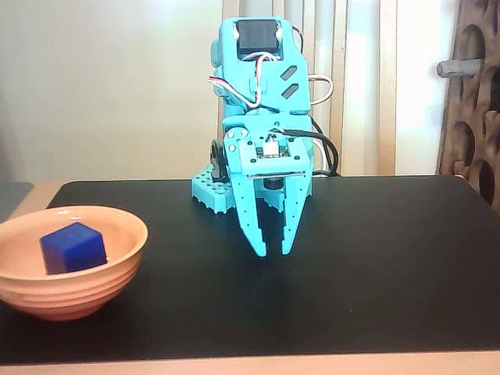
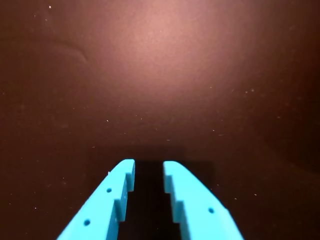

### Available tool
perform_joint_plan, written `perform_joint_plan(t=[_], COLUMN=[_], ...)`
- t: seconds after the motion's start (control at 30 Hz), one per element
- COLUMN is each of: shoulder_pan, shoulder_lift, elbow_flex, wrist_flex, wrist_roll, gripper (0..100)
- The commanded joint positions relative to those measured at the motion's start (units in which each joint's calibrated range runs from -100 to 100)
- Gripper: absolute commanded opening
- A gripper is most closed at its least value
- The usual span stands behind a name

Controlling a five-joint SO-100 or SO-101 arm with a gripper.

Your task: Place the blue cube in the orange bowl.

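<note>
The blue cube (image 1: pixel 73 247) sits inside the orange bowl (image 1: pixel 70 293) at the black mat's (image 1: pixel 375 266) front left corner in the fixed view, well apart from the turquoise gripper (image 1: pixel 272 251), whose empty jaws hang slightly parted mid-mat.

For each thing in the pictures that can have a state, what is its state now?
blue cube: lying inside the orange bowl, tilted, not held.
orange bowl: upright on the table, holding the cube.
gripper: pointing down at the black mat, slightly open, empty.
</note>
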Motion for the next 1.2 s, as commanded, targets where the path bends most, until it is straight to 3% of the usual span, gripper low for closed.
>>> perform_joint_plan(t=[0.0, 1.17], shoulder_pan=[-0.53, -0.73], shoulder_lift=[-1.19, -1.10], elbow_flex=[0.54, 0.54], wrist_flex=[0.71, 0.71], wrist_roll=[0.16, 0.05], gripper=[0, 0])
